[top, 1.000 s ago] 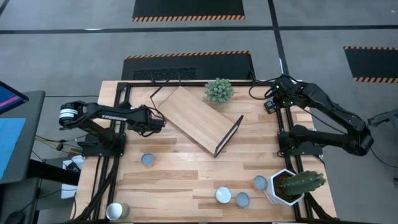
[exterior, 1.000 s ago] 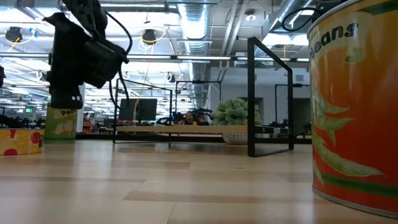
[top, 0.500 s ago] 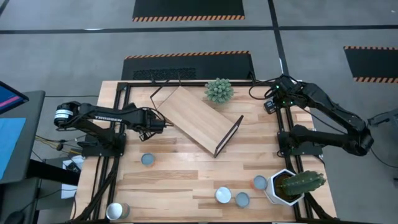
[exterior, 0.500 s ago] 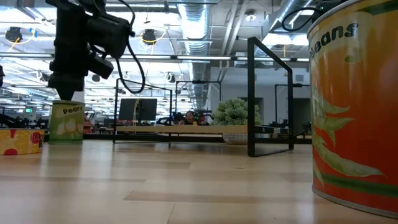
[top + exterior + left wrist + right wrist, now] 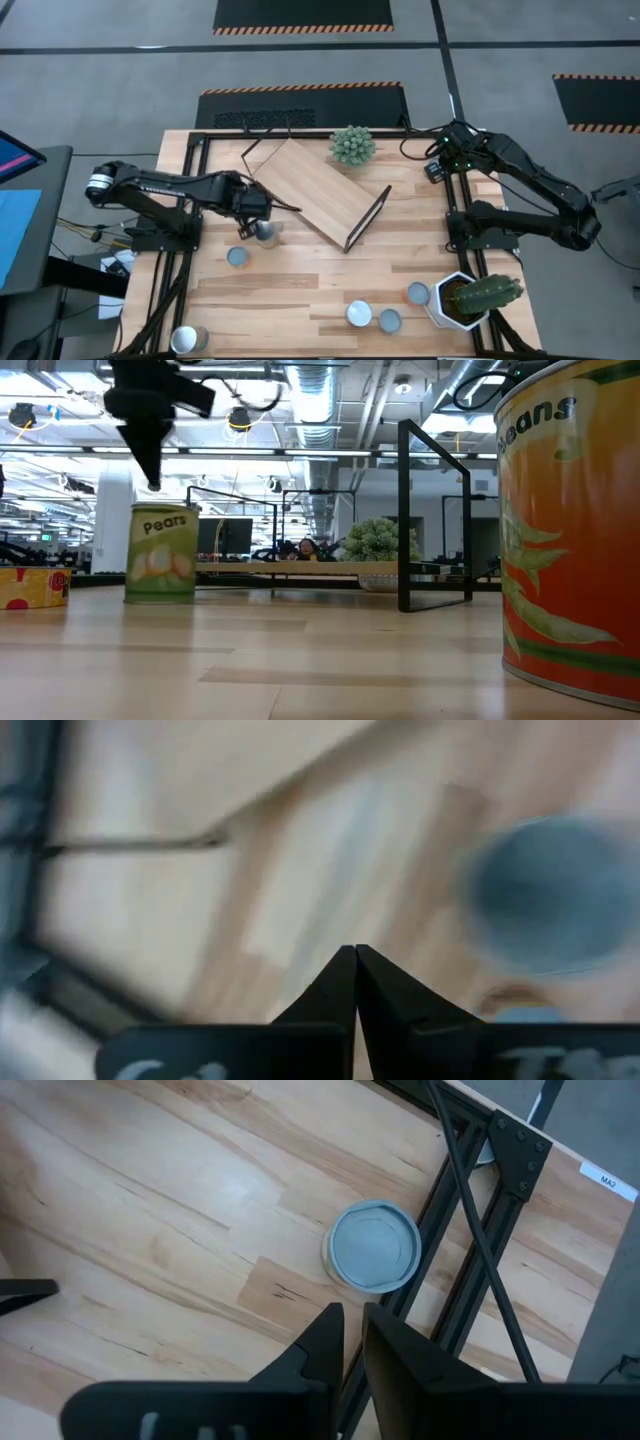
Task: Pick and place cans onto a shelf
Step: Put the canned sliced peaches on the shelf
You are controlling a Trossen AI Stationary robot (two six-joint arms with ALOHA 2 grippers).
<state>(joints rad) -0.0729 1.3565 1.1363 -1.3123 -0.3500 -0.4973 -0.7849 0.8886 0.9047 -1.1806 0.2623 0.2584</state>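
Note:
My left gripper (image 5: 258, 207) is shut and empty, hanging well above the table beside the shelf's left end. A green "Pears" can (image 5: 160, 553) stands upright on the table just below and near it; it also shows in the high view (image 5: 266, 232) and as a pale-blue top in the left wrist view (image 5: 548, 905). The shelf (image 5: 320, 193), a light board with black frame ends, lies slantwise at the table's far middle. Another can (image 5: 237, 257) stands near it. My right gripper (image 5: 347, 1323) waits part open at the far right, above a pale-blue-topped can (image 5: 373, 1248).
Three cans (image 5: 359, 313), (image 5: 388, 320), (image 5: 418, 293) stand near the front right beside a white cactus pot (image 5: 468, 298). One can (image 5: 188, 340) is at the front left corner. A green plant (image 5: 352, 145) stands behind the shelf. An orange beans can (image 5: 570, 530) fills the low view's right.
My left gripper has gone toward the table's right and risen. The Pears can, earlier under the gripper, now stands nearer the table's near edge, still under the gripper and upright.

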